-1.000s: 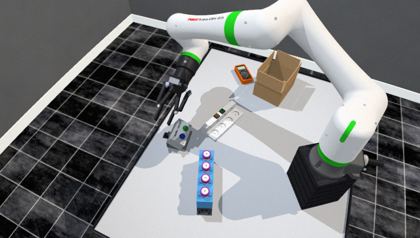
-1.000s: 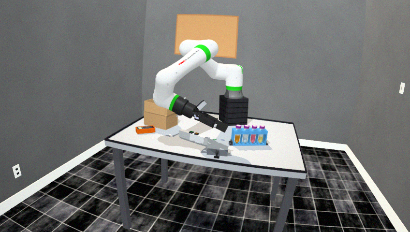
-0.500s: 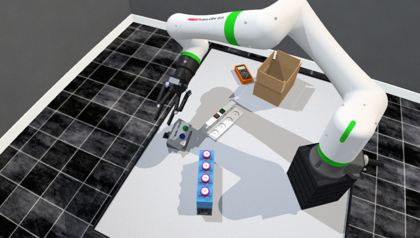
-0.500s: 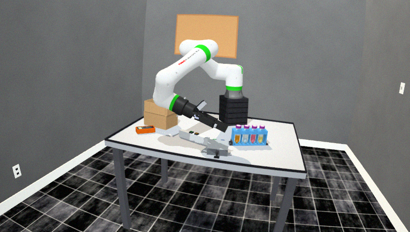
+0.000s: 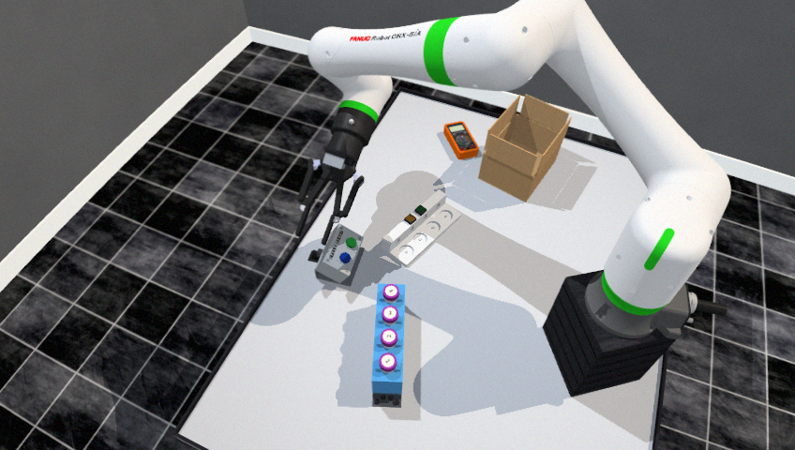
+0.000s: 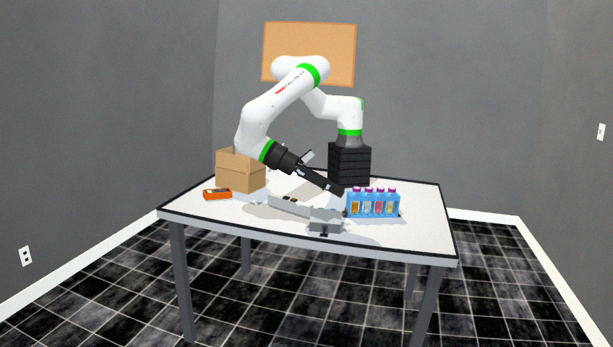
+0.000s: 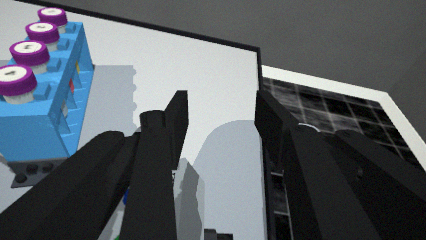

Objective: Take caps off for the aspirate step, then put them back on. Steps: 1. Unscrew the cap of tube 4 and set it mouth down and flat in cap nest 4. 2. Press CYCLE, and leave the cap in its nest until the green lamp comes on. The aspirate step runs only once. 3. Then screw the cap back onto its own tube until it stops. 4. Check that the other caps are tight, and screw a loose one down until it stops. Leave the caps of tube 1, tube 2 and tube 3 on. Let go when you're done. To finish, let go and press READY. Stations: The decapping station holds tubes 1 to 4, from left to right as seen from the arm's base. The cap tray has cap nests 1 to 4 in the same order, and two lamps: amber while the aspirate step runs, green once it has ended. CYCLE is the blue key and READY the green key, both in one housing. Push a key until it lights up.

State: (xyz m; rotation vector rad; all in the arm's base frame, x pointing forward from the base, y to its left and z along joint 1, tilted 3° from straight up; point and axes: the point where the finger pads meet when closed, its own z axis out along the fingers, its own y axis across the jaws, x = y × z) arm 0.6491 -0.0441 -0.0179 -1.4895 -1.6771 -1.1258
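Note:
The blue tube rack (image 5: 388, 339) stands on the white table with a purple cap on each tube; it also shows in the wrist view (image 7: 35, 95). The white cap tray (image 5: 424, 228) lies beyond it with its nests empty and both lamps (image 5: 413, 214) dark. The grey key housing (image 5: 338, 256) carries the green key (image 5: 351, 242) and the blue key (image 5: 345, 257), both unlit. My gripper (image 5: 315, 231) hangs tilted just above the housing's far end at the table's left edge. Its fingers stand partly closed with a clear gap and hold nothing.
An open cardboard box (image 5: 524, 147) and an orange multimeter (image 5: 460, 139) sit at the far side of the table. The arm's black base (image 5: 607, 339) stands at the right. The table's left edge (image 5: 278, 262) runs right beside the key housing.

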